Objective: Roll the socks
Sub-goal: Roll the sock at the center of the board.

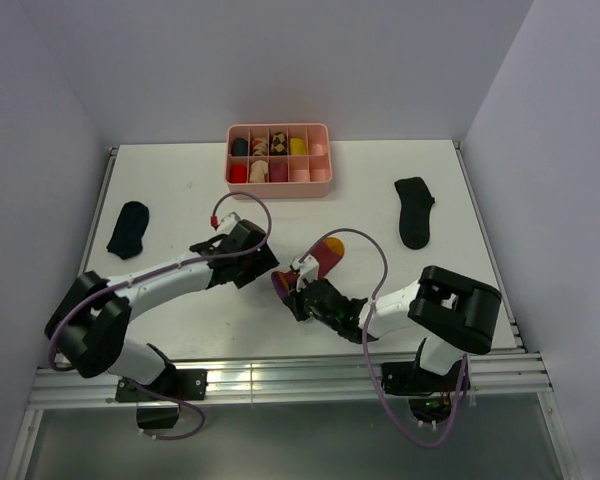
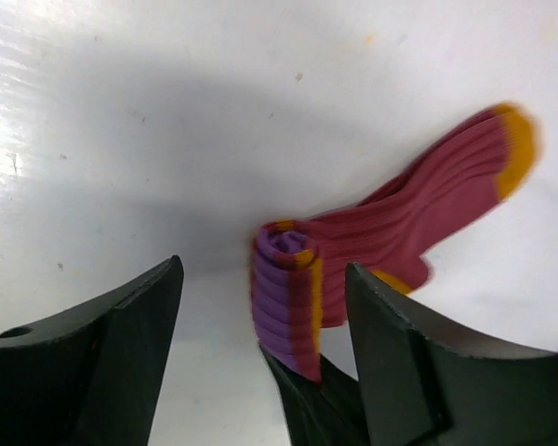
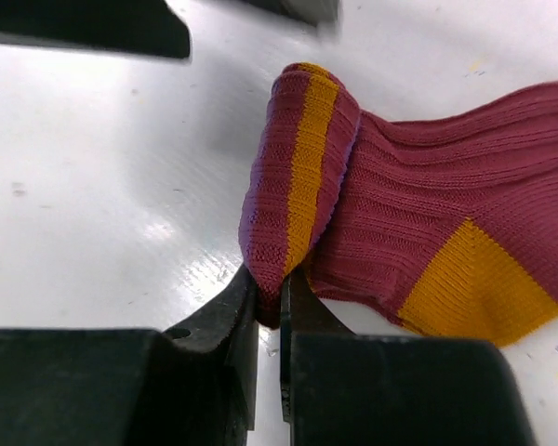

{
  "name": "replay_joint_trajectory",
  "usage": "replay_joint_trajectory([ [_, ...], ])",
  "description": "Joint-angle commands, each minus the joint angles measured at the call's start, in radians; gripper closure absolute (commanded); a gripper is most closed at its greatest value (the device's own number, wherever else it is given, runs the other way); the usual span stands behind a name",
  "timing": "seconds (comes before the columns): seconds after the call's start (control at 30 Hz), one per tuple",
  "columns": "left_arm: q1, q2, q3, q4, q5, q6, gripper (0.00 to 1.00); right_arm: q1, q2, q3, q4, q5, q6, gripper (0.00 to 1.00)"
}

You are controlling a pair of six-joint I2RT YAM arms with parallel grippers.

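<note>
White table (image 1: 180, 190) holds the striped sock (image 3: 446, 214) in the middle, one end rolled up. Right tool (image 3: 270, 293) pinches that roll. Left tool (image 2: 260, 279) is spread wide beside it. Left black sock (image 1: 128, 229) and right black sock (image 1: 414, 211) lie far off

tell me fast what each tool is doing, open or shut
left tool: open, holding nothing
right tool: shut on the rolled end of the striped sock

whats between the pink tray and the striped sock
Nothing but bare table between pink tray and striped sock, seen in the top view.
</note>
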Motion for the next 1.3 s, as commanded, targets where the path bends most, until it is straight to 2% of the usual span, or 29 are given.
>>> replay_joint_trajectory([
  [0.0, 0.013, -0.121, -0.073, 0.096, -0.042, -0.081, 0.24, -0.08, -0.001, -0.076, 0.117, -0.337, 0.112, 1.0],
  [0.17, 0.007, -0.215, -0.196, 0.239, 0.013, -0.126, 0.27, -0.225, 0.078, -0.122, 0.286, -0.645, 0.261, 1.0],
  [0.4, -0.044, -0.18, -0.263, 0.313, 0.015, -0.144, 0.3, -0.374, 0.331, -0.122, 0.514, -0.899, 0.448, 1.0],
  [0.57, -0.051, -0.127, -0.294, 0.357, 0.013, -0.171, 0.32, -0.403, 0.401, -0.104, 0.538, -0.925, 0.473, 1.0],
  [0.67, -0.051, -0.091, -0.302, 0.357, -0.01, -0.187, 0.34, -0.407, 0.396, -0.087, 0.461, -0.914, 0.451, 1.0],
  [0.83, -0.05, -0.031, -0.292, 0.356, -0.04, -0.194, 0.38, -0.408, 0.396, -0.078, 0.427, -0.907, 0.441, 1.0],
  [0.93, -0.05, 0.017, -0.276, 0.325, -0.036, -0.186, 0.51, -0.41, 0.385, -0.079, 0.423, -0.904, 0.439, 1.0],
  [0.97, -0.05, 0.037, -0.268, 0.316, -0.03, -0.181, 0.61, -0.41, 0.359, -0.079, 0.392, -0.893, 0.419, 1.0],
  [1.03, -0.051, 0.051, -0.263, 0.282, -0.028, -0.175, 0.69, -0.41, 0.318, -0.078, 0.351, -0.868, 0.393, 0.98],
  [1.13, -0.051, 0.063, -0.251, 0.239, -0.034, -0.151, 0.83, -0.407, 0.218, -0.061, 0.216, -0.807, 0.323, 0.86],
  [1.17, -0.051, 0.064, -0.234, 0.218, -0.037, -0.132, 0.9, -0.402, 0.162, -0.058, 0.153, -0.786, 0.289, 0.76],
  [1.23, -0.051, 0.064, -0.21, 0.151, -0.05, -0.108, 0.96, -0.396, 0.097, -0.043, 0.075, -0.709, 0.249, 0.65],
  [1.27, -0.051, 0.067, -0.175, 0.124, -0.054, -0.076, 0.99, -0.382, 0.029, -0.037, -0.012, -0.675, 0.205, 0.56],
])
